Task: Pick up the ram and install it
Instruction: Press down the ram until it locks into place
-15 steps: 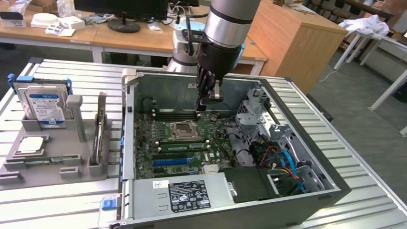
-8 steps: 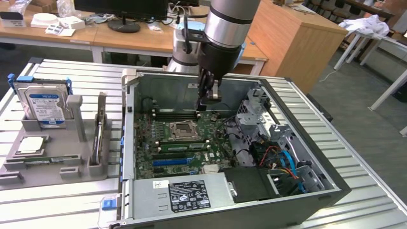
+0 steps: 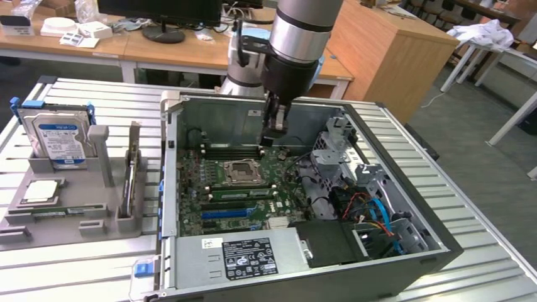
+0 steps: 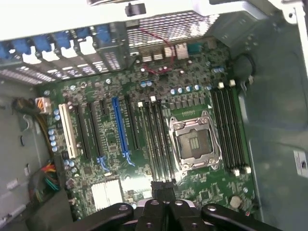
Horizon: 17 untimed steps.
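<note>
An open computer case (image 3: 436, 242) lies on the table with its motherboard (image 3: 214, 217) facing up. A long narrow green stick that looks like the ram (image 3: 239, 193) sits along the memory slots, between the CPU socket (image 3: 241, 170) and the blue slot (image 3: 225, 214). My gripper (image 3: 268, 139) hangs inside the case above the near memory slots, fingers shut with nothing visible between them. In the wrist view the shut gripper (image 4: 162, 185) points at the board near one end of the black slots (image 4: 156, 139) beside the socket (image 4: 194, 142). I cannot tell there whether a stick fills a slot.
At the exterior view's left a grey holder (image 3: 100, 151) carries a hard drive (image 3: 57, 135), a square chip (image 3: 42, 190) and a narrow green strip (image 3: 59, 212). A drive cage (image 3: 340, 148), cables (image 3: 373, 214) and the power supply (image 3: 243, 255) crowd the case.
</note>
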### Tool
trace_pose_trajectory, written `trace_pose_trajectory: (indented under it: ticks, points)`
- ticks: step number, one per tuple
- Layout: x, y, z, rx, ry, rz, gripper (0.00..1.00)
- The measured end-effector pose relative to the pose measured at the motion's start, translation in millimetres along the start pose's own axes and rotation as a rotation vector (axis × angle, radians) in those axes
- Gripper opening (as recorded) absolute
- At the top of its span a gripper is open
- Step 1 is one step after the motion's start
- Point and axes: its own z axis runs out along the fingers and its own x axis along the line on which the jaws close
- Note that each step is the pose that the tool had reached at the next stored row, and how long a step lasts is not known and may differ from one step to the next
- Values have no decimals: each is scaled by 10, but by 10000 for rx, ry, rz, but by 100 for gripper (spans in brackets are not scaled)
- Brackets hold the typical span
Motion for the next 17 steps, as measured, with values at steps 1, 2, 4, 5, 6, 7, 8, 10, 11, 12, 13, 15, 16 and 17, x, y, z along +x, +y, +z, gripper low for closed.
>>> trace_pose_trajectory:
  ticks: [1, 2, 4, 5, 6, 7, 8, 10, 11, 12, 13, 15, 16, 17]
  points:
    - [0, 0, 0, 12, -1, 173, 11]
    - [0, 0, 1, 23, -3, 333, 11]
    - [0, 0, 1, 43, -7, 636, 11]
    - [0, 0, 2, 54, -8, 794, 11]
    - [0, 0, 2, 65, -10, 958, 11]
    - [0, 0, 2, 76, -12, 1120, 11]
    - [0, 0, 2, 87, -14, 1295, 11]
    - [1, 0, 3, 112, -17, 1654, 11]
    - [1, 0, 3, 124, -19, 1834, 11]
    - [1, 0, 3, 137, -21, 2030, 11]
    - [1, 0, 4, 148, -23, 2192, 11]
    - [1, 0, 5, 172, -27, 2556, 11]
    - [1, 0, 5, 185, -29, 2741, 11]
    - [1, 0, 6, 198, -31, 2938, 11]
